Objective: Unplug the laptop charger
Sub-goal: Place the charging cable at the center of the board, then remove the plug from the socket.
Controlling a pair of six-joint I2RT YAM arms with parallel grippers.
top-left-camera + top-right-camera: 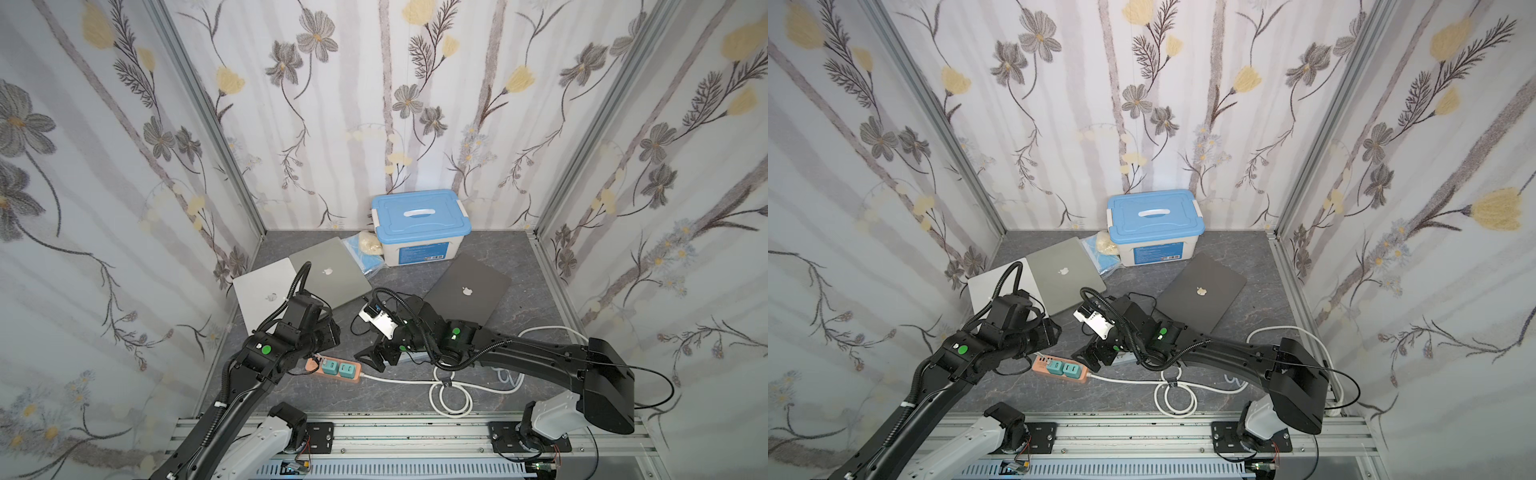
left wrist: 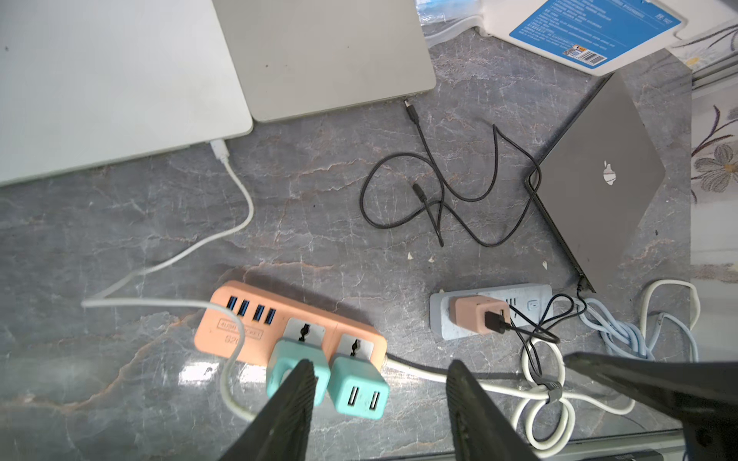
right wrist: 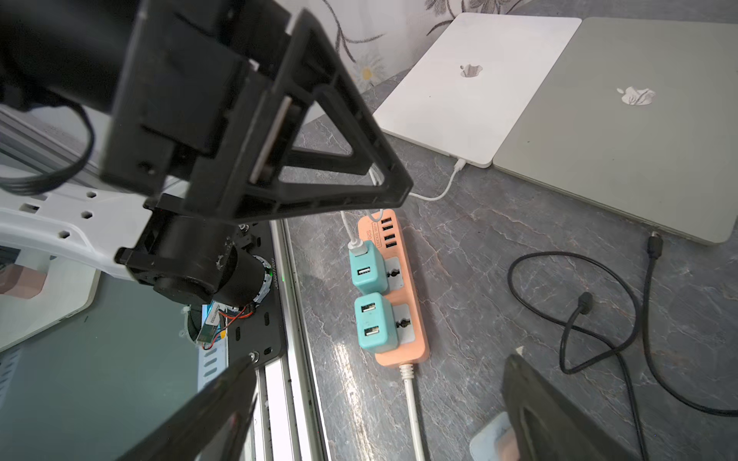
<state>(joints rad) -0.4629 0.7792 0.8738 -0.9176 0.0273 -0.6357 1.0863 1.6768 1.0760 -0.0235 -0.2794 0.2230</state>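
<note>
An orange power strip (image 2: 239,323) lies near the table's front edge and carries two teal chargers. From the teal charger (image 2: 287,351) nearer the strip's USB ports, a white cable (image 2: 239,191) runs to the white laptop (image 2: 112,80) and is plugged in there. My left gripper (image 2: 379,383) hovers open just above the strip. One finger (image 2: 295,399) overlaps that charger, and the other teal charger (image 2: 359,389) sits between the jaws, ungripped. My right gripper (image 3: 379,399) stands wide open and empty to the right of the strip (image 1: 332,368).
A silver laptop (image 2: 327,52) lies against the white one, with a loose black cable (image 2: 439,187) beside it. A pink charger (image 2: 475,315) on a grey-blue strip (image 2: 527,293) feeds the dark laptop (image 2: 599,199). A blue-lidded box (image 1: 419,216) stands at the back. White cord coils (image 1: 453,395) lie at the front.
</note>
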